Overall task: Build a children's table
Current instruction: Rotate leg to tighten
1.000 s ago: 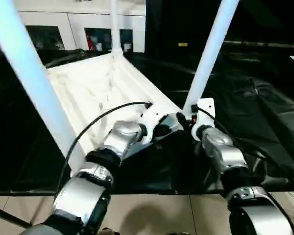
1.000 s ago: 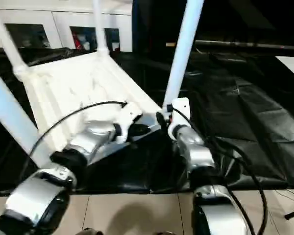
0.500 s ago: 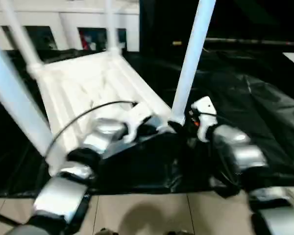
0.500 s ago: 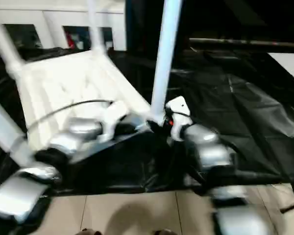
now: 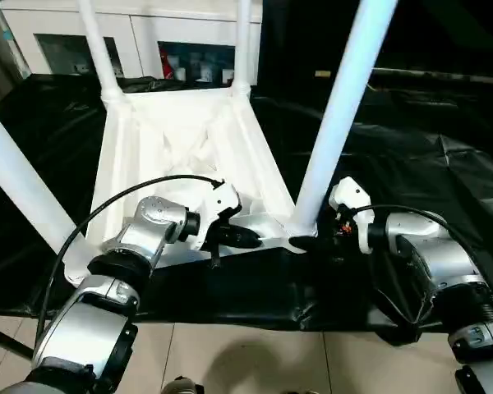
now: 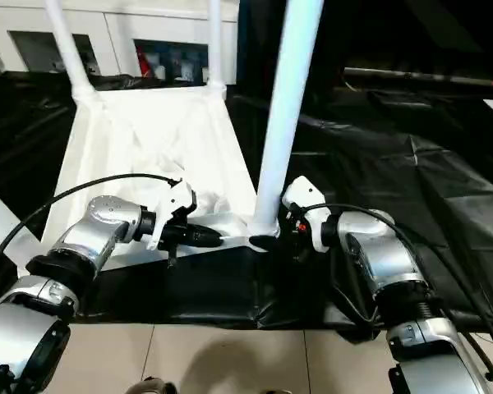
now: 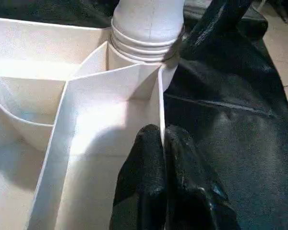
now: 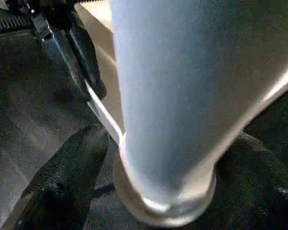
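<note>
I am pinching the near rim of the upturned tabletop [image 5: 181, 139] with my left gripper [image 7: 164, 143], fingers clenched on that thin wall. My right gripper [image 8: 149, 177] has just swung round the leg [image 5: 333, 123] at the near right corner, fingers spread either side of its base, so seating looks nearly finished.

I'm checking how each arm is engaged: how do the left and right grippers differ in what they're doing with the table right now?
The left gripper is shut, pinching the thin raised rim of the tabletop; the right gripper is open, its fingers either side of the near leg at the base. The left grips a flat edge; the right brackets a round post. Both work at the same near corner.
</note>
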Controlling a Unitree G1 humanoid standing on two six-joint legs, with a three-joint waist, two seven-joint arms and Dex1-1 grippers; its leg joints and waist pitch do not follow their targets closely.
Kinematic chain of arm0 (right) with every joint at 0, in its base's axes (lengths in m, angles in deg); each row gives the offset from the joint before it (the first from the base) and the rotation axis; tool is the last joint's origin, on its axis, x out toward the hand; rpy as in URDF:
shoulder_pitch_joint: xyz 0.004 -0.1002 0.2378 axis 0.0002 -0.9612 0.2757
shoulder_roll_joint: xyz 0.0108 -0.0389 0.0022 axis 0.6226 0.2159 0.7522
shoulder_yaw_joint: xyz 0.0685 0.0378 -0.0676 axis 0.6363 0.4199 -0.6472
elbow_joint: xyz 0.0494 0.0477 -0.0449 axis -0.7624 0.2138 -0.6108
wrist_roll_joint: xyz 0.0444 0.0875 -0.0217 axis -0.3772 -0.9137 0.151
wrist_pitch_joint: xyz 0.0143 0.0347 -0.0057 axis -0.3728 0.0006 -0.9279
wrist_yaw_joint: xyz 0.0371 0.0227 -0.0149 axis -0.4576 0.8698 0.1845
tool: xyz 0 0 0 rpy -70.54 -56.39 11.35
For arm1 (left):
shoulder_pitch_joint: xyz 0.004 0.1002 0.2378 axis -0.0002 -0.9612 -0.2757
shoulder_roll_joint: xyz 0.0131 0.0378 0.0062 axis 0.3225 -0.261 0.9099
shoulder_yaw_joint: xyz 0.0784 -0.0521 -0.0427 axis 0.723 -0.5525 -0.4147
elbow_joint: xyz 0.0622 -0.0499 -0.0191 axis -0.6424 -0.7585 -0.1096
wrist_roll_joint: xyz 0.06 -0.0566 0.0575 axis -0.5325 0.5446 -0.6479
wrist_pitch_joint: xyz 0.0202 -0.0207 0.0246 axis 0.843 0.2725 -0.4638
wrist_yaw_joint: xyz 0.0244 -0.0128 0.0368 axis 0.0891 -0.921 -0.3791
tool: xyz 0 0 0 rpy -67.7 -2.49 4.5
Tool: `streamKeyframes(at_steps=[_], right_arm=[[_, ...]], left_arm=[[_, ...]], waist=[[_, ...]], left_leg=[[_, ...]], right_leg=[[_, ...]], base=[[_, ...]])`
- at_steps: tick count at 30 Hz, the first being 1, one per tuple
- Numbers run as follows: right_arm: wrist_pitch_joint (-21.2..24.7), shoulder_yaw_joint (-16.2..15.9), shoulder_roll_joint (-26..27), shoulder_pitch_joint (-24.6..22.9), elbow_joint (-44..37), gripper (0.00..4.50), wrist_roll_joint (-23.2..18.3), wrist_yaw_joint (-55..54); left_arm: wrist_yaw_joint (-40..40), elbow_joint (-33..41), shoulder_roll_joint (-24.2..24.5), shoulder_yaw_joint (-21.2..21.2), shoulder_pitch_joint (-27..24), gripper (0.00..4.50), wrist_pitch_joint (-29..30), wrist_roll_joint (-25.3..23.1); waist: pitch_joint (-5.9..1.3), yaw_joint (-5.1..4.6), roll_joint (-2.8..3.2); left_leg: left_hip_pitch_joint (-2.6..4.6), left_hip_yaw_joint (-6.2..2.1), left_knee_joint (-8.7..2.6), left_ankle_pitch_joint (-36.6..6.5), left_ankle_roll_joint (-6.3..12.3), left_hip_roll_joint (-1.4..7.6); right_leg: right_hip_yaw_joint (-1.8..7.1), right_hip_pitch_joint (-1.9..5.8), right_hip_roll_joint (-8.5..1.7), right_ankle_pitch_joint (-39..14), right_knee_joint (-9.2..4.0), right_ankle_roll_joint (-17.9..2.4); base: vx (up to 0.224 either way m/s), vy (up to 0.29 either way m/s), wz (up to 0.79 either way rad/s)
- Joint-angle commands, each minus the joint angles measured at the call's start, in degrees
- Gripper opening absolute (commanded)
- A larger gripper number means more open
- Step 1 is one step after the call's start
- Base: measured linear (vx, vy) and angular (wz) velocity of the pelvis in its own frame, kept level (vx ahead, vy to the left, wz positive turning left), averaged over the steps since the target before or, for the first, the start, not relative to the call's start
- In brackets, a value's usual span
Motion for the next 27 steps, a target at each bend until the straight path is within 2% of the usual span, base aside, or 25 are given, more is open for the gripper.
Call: streamKeyframes(at_steps=[1,7,18,20,22,23,24,26,27], right_arm=[[0.79,-0.56,0.27,0.55,0.04,3.28,-0.46,0.98],[1.08,-0.89,-0.06,0.11,-0.25,2.67,-0.57,1.79],[0.73,-1.35,-0.15,-1.34,-0.43,2.59,-0.04,1.58],[1.36,0.05,1.00,-1.46,1.19,2.59,-0.18,-1.72],[1.40,2.72,3.52,-1.36,4.74,2.59,-0.06,-9.14],[1.40,2.72,3.52,-1.36,4.74,2.59,-0.06,-9.14],[1.18,4.91,6.27,-1.31,7.32,2.59,-0.05,-16.28],[1.43,6.91,9.23,-1.19,9.19,2.59,-0.10,-23.64],[1.97,8.72,12.30,-0.63,10.42,2.59,-0.06,-31.33]], left_arm=[[2.35,3.43,-1.81,-1.19,0.51,0.00,-0.76,4.04],[2.59,3.75,-1.66,-1.20,0.33,0.00,-0.42,3.99],[1.37,3.37,-1.53,-1.28,0.00,0.00,-0.76,3.12],[-1.66,2.63,-1.74,-1.54,0.20,0.00,-0.90,2.32],[-8.72,0.55,-2.48,-1.92,1.02,0.00,-1.13,0.44],[-8.72,0.55,-2.48,-1.92,1.02,0.00,-1.13,0.44],[-15.25,-1.35,-3.78,-2.72,1.97,0.00,-0.57,-0.44],[-20.50,-2.92,-5.33,-3.77,2.85,0.00,0.30,-0.47],[-25.61,-4.24,-6.91,-4.33,3.84,0.00,1.39,-0.80]], waist=[[-4.20,-0.14,-1.12],[-4.22,-0.13,-1.18],[-4.21,-0.16,-1.22],[-4.18,-0.18,-1.16],[-4.12,-0.57,-1.04],[-4.05,-0.79,-1.14],[-4.05,-1.08,-1.11],[-4.00,-1.46,-0.92],[-3.88,-1.71,-0.85]], left_leg=[[1.59,-0.58,-3.63,-13.37,3.06,1.57],[1.49,-0.67,-3.63,-13.67,2.73,1.56],[1.47,-0.63,-3.57,-13.35,2.92,1.52],[1.50,-0.66,-3.61,-13.52,2.78,1.51],[1.57,-0.81,-3.70,-14.87,1.91,1.47],[1.53,-0.82,-3.74,-15.36,1.69,1.39],[1.59,-0.93,-3.78,-16.00,1.14,1.25],[1.80,-0.97,-3.77,-17.18,0.41,1.11],[1.85,-1.01,-3.86,-17.76,0.02,1.06]], right_leg=[[1.89,2.68,-2.81,-17.01,-3.58,-11.94],[1.89,2.69,-2.86,-18.09,-3.59,-11.34],[1.89,2.66,-2.78,-17.58,-3.51,-11.48],[1.91,2.62,-2.78,-17.93,-3.57,-11.33],[1.88,2.45,-2.90,-19.60,-3.78,-11.11],[1.87,2.45,-2.90,-20.49,-3.95,-10.86],[1.81,2.49,-2.91,-22.23,-4.16,-10.21],[1.80,2.26,-2.89,-24.29,-4.47,-9.56],[1.81,2.09,-2.87,-25.91,-4.74,-9.08]], base=[[0.000,0.000,0.00],[0.000,0.000,0.00],[0.000,0.000,0.00],[0.000,0.000,0.00],[0.000,0.000,0.00],[0.000,0.000,0.00],[0.000,0.000,0.00],[0.000,0.000,0.00],[0.000,0.000,0.00]])
